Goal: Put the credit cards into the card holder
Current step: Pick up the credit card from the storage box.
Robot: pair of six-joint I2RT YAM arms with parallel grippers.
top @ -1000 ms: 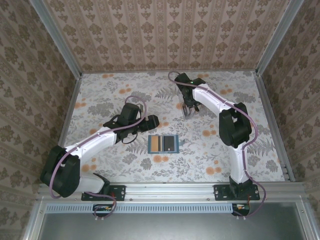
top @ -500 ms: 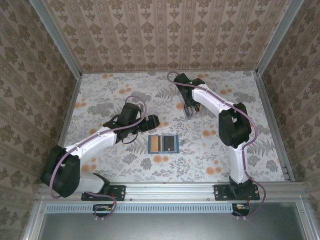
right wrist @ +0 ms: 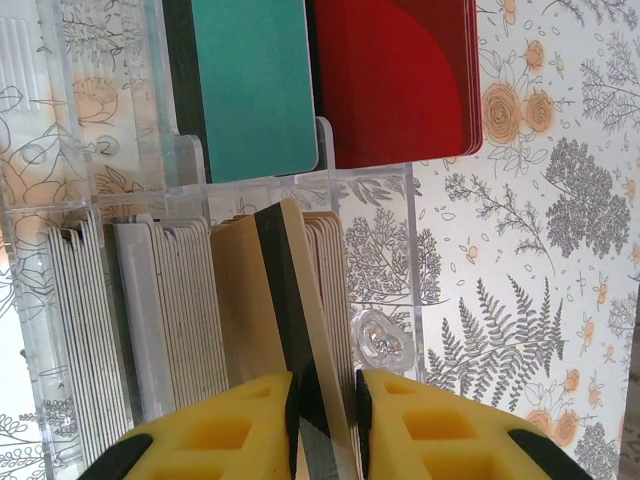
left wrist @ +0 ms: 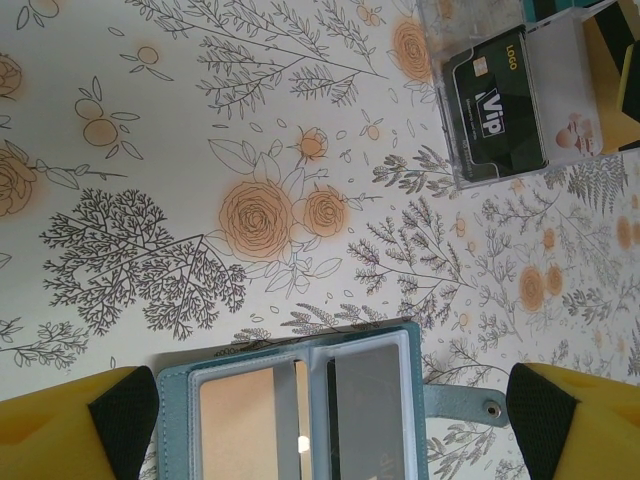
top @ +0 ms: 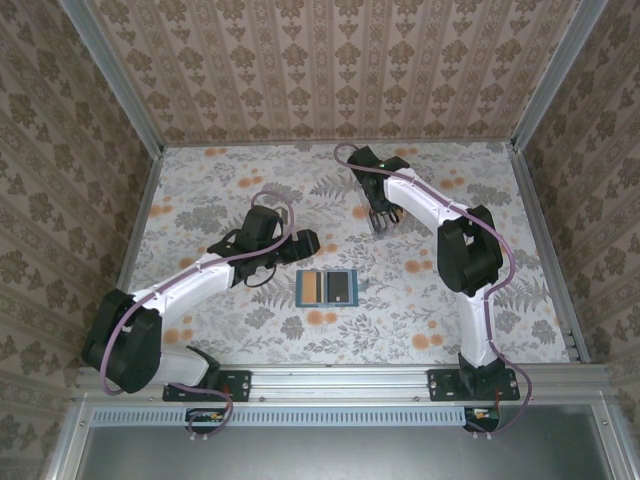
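**Bench** point(top: 200, 200): floral-patterned top, walled in on three sides.

**Card holder** point(left wrist: 316, 400): lies open and flat near the middle of the bench, between the two arms and closer to their bases than the tray. It is teal-blue at the edges, with a snap tab sticking out from one side. A tan card point(top: 312, 288) sits in its left panel and a dark card point(top: 342, 288) in its right.

**Left gripper** point(left wrist: 330, 415): hangs above the holder with its jaws spread wide, one yellow finger showing past each side of the holder. It grasps nothing.

**Clear tray** point(right wrist: 412, 250): stands at the far side of the bench, well apart from the holder, and is divided into compartments. It holds a teal stack point(right wrist: 255, 85) beside a red stack point(right wrist: 395, 75). Nearer the wrist camera are rows of whitish cards point(right wrist: 85, 330) and tan ones standing on edge. The left wrist view shows a black card point(left wrist: 495, 115) marked "Vip" at the tray.

**Right gripper** point(right wrist: 325, 395): is over the tray with its jaws drawn in close on an upright card point(right wrist: 295, 300) among the tan row. The card shows a dark strip against a tan one (one card or two pressed together, cannot tell).
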